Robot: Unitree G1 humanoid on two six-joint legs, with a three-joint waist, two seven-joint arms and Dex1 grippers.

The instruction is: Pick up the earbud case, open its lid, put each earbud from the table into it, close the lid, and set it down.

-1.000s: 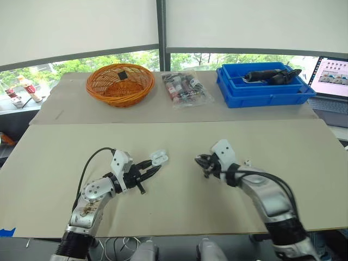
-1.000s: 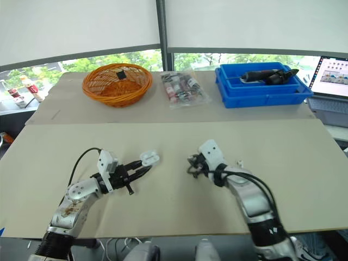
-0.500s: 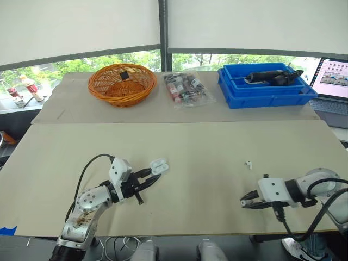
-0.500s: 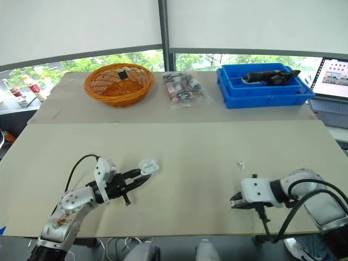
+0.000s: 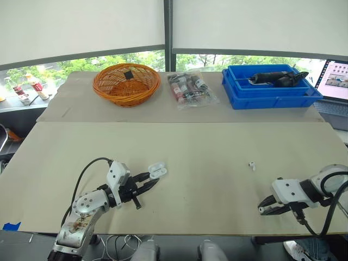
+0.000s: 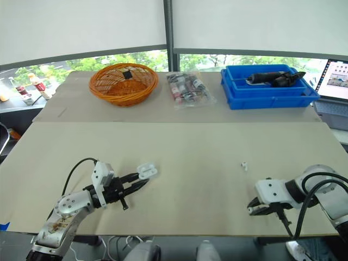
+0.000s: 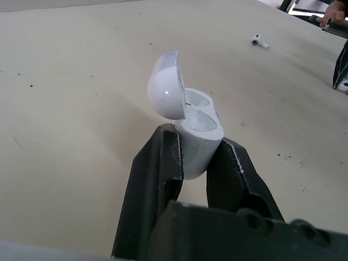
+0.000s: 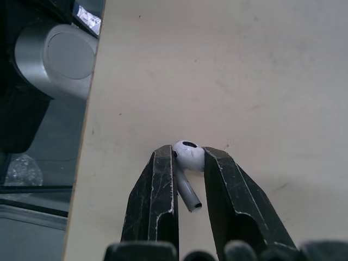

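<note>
The earbud case point(image 7: 193, 130) sits at about 7 o'clock on the table point(image 5: 217, 147), pinched by its lower body between the two black fingers of the left gripper point(image 5: 147, 180). It is a small, glossy white shell with rounded corners. Its domed lid point(image 7: 166, 87) is swung open on the hinge and tips back from the body, so two pale wells show in the top face. Whether its base touches the tabletop I cannot tell. The table is a broad beige surface, speckled with small dark marks in the left wrist view. At the far side, a blue bin point(image 5: 272, 99) stands at 1 o'clock with a dark tool inside. An orange wicker basket point(image 5: 117, 91) stands at 11 o'clock. A clear bag of small packets point(image 5: 188, 89) lies between them at 12 o'clock. A laptop point(image 5: 337, 79) shows at 2 o'clock, past the bin. The right gripper point(image 5: 262, 210) is low at 5 o'clock, close to the table's near edge and well apart from the case. Its fingers are closed narrowly on the rounded head of a white earbud point(image 8: 190, 159), whose stem points back toward the wrist. A second earbud point(image 5: 252, 165) lies loose on the table at 4 o'clock, between the two grippers and nearer the right one.
</note>
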